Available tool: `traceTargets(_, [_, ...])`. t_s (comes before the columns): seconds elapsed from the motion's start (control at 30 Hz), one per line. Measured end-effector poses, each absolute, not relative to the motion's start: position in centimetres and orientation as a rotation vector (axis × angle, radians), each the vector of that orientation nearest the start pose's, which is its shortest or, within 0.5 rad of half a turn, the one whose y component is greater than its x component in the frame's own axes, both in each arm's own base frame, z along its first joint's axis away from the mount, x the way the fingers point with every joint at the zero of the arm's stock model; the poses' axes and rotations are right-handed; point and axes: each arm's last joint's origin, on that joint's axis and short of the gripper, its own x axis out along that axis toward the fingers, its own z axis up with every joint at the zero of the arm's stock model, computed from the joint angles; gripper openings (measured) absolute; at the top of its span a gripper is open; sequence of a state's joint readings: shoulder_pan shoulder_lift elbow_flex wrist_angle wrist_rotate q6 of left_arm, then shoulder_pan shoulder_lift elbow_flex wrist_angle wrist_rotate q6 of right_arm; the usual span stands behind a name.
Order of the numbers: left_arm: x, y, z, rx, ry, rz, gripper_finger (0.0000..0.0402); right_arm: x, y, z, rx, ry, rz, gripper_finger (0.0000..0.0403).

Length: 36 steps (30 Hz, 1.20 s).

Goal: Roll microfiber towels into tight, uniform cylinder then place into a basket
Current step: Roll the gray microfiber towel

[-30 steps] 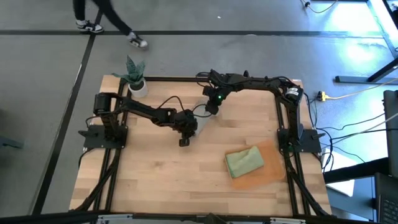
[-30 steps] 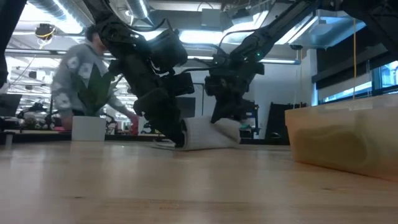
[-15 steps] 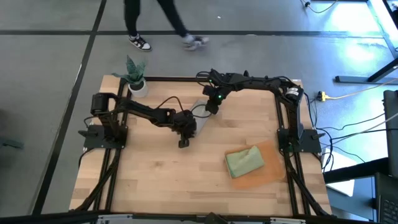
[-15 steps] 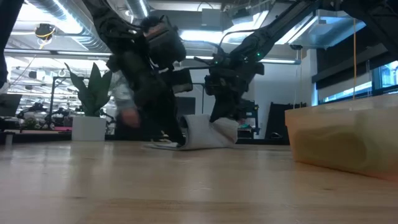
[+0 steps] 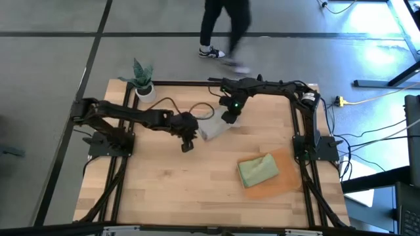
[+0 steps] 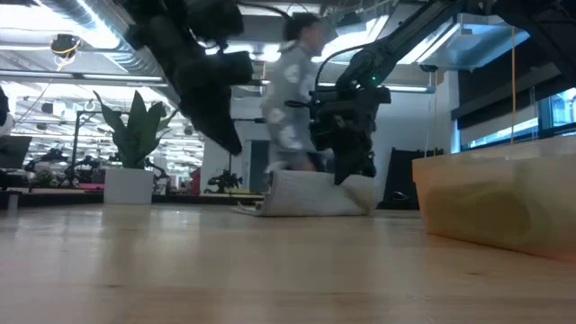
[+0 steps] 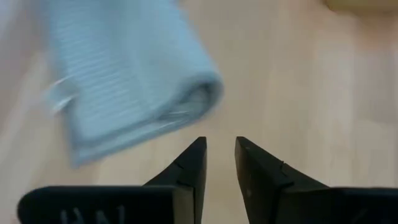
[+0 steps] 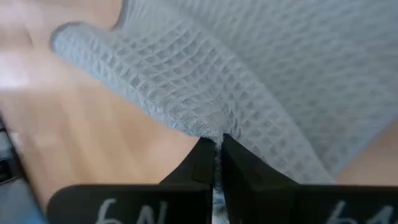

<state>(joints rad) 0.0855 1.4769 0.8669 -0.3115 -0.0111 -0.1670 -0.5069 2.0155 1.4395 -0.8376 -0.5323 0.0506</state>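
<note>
The pale grey towel (image 5: 212, 129) lies on the table near its middle as a loose roll; it also shows in the left wrist view (image 7: 124, 74) and in the low view (image 6: 310, 196). My right gripper (image 5: 229, 118) is shut on the towel's far right end. My left gripper (image 5: 186, 145) hangs above the table just left of the towel, empty, with a narrow gap between its fingers (image 7: 219, 146). The sage green towel (image 5: 258, 170) lies bundled in the orange-brown basket (image 5: 286, 184) at the near right. My right gripper pinches a raised fold of the grey towel's top surface (image 8: 211, 127) between its two fingers, coming from above and pointing down. One layer or several, I cannot tell. The towel rests on the table below the fingers (image 6: 353, 171).
A small potted plant (image 5: 142, 80) stands at the far left corner. The basket's wall (image 6: 495, 202) rises at the right in the low view. A person (image 5: 223, 26) walks past beyond the table's far edge. Bare tabletop (image 5: 164, 183) lies at the near left.
My left gripper has drawn back from the grey towel toward the table's left edge and risen. My right gripper has gone a little toward the table's right and near edges with the towel, which has slid that way. The person has walked rightward behind the table.
</note>
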Motion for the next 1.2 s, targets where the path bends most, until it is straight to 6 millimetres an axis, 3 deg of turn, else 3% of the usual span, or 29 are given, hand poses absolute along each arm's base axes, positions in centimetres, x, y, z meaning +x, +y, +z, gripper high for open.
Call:
traceTargets(0.17, [28.4,2.9,21.9,-0.241,0.782,0.276,0.0075,34.6,-15.5,16.7,0.854,1.298,0.051,0.0016])
traceTargets(0.4, [28.4,2.0,22.0,-0.228,0.779,0.247,0.0075,35.6,-13.0,17.2,0.944,1.237,0.313,0.0016])
traceTargets(0.8, [28.5,0.1,22.0,-0.199,0.785,0.186,0.0075,35.8,-12.7,17.4,0.953,1.158,0.465,0.0016])
traceTargets(1.2, [28.5,-0.2,22.0,-0.168,0.788,0.164,0.0075,36.4,-13.0,12.4,1.06,1.269,0.431,0.0016])
